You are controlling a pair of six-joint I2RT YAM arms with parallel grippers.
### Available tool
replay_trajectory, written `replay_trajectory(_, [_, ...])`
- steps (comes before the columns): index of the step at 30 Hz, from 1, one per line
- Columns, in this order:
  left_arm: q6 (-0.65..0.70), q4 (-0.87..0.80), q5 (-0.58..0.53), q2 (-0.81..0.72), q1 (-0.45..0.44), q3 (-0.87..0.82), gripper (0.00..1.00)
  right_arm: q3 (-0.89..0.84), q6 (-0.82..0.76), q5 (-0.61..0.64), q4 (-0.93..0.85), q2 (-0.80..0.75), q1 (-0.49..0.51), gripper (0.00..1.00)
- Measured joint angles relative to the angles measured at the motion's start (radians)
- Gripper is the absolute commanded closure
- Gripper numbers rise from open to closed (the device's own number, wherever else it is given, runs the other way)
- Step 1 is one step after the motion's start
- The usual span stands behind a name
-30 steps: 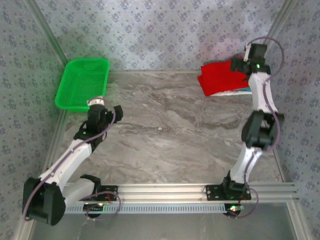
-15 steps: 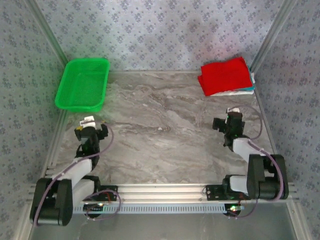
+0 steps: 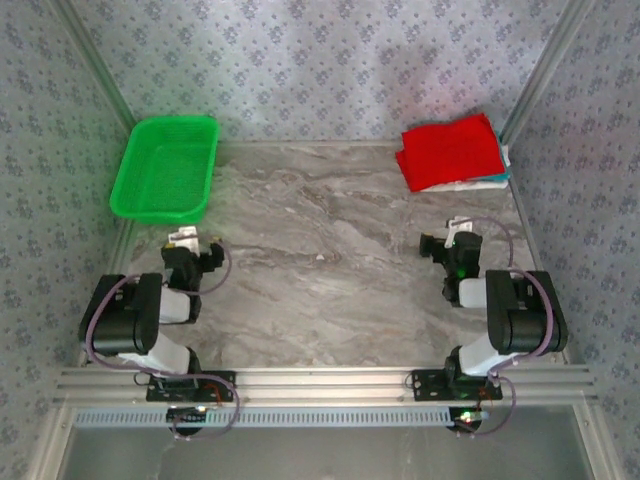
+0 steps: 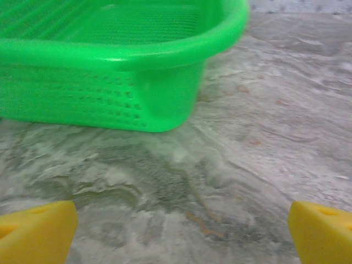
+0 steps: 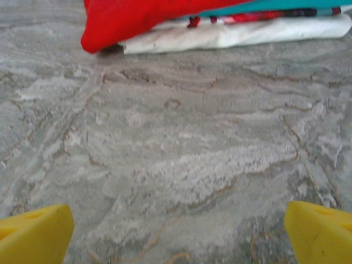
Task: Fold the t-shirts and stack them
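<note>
Top external view: folded t-shirts [image 3: 452, 152] stacked in the far right corner, both claws empty.
A red t-shirt [image 3: 448, 148] tops the pile, with a teal t-shirt [image 5: 286, 4] beneath it and a whitish t-shirt [image 5: 236, 34] lowest (edge-on from the right wrist). The left gripper [image 3: 183, 238] faces the green mesh basket [image 3: 170, 122] and the right gripper [image 3: 458, 228] faces the pile. Both have fingers spread wide, grasping nothing, low over the marble table [image 3: 320, 270].

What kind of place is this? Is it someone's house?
Probably a robot test booth, not a house: a left arm and right arm bolted to a metal rail, patterned walls boxing in one table, folded t-shirts for practice.
</note>
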Motion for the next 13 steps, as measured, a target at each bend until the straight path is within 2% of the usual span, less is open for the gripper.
replay_trajectory(3, [0.007, -0.114, 0.027, 0.010, 0.000, 0.110, 0.02, 0.021, 0.000, 0.000, 0.009, 0.000, 0.003, 0.00])
replay_trajectory(6, [0.006, -0.145, 0.033, 0.011, 0.012, 0.181, 0.02, 0.023, -0.001, 0.000, 0.010, 0.000, 0.005, 0.00])
replay_trajectory(13, [0.006, -0.206, 0.033, 0.012, 0.016, 0.188, 0.02, 0.025, -0.002, -0.016, 0.008, 0.000, 0.005, 0.00])
